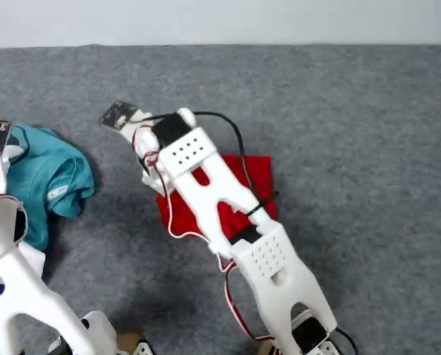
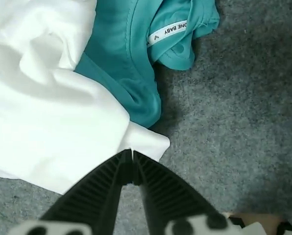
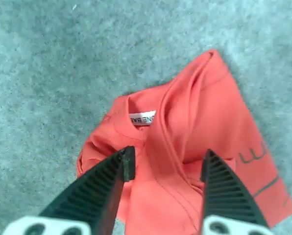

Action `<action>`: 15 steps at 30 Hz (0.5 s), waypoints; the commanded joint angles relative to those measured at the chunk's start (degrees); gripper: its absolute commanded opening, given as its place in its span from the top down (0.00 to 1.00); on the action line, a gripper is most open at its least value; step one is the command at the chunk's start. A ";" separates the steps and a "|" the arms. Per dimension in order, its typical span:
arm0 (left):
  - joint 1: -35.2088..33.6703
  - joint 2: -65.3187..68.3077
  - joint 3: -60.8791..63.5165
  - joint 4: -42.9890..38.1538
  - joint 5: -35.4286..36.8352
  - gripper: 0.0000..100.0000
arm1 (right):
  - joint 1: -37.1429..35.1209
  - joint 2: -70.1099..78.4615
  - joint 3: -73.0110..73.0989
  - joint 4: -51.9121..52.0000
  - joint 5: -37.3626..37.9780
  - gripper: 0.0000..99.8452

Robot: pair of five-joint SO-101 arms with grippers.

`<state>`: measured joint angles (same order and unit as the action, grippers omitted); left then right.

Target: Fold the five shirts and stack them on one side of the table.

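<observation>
Out in the middle of the grey surface (image 1: 354, 111) lies the red shirt (image 1: 259, 171), not flat: one side is doubled over on itself and a raised ridge of cloth runs back from the collar. The right arm stretches over it. Its tool (image 3: 168, 159) hangs above the neckline with its two halves spread apart, the collar label (image 3: 142, 117) lying just ahead of them. At the far left, the teal shirt (image 1: 50, 174) sits bunched against a white shirt (image 2: 43, 122), the two touching in one heap. The left tool (image 2: 132, 155) is poised over the white one's near corner with its halves pressed together on nothing. To my eye the step in hand is a pinch on the red shirt near the collar, to spread it before any fold. Doing that well means coming straight down so one half lands either side of a single edge, not astride the ridge, where it would gather two layers and drag the bundle along. Once clamped, a low pull outward should flatten the cloth; lifting high would let it swing and crease. The heap on the left looks the natural side for stacking.
</observation>
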<state>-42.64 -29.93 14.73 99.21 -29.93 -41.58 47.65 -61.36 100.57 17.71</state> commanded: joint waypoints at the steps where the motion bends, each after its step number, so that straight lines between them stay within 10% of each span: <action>1: 0.18 -1.85 -0.13 1.14 -0.44 0.99 | 1.01 -9.71 1.67 2.51 -0.26 0.76; 8: -0.09 -1.85 -0.13 1.14 -0.44 0.99 | 12.26 -17.19 17.41 2.33 6.24 1.00; 15: 0.26 -1.85 -0.13 1.14 -0.44 0.99 | 19.12 -10.15 18.37 -0.13 11.78 0.99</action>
<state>-42.64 -29.93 14.73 99.21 -29.93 -23.30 36.13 -42.73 100.48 27.56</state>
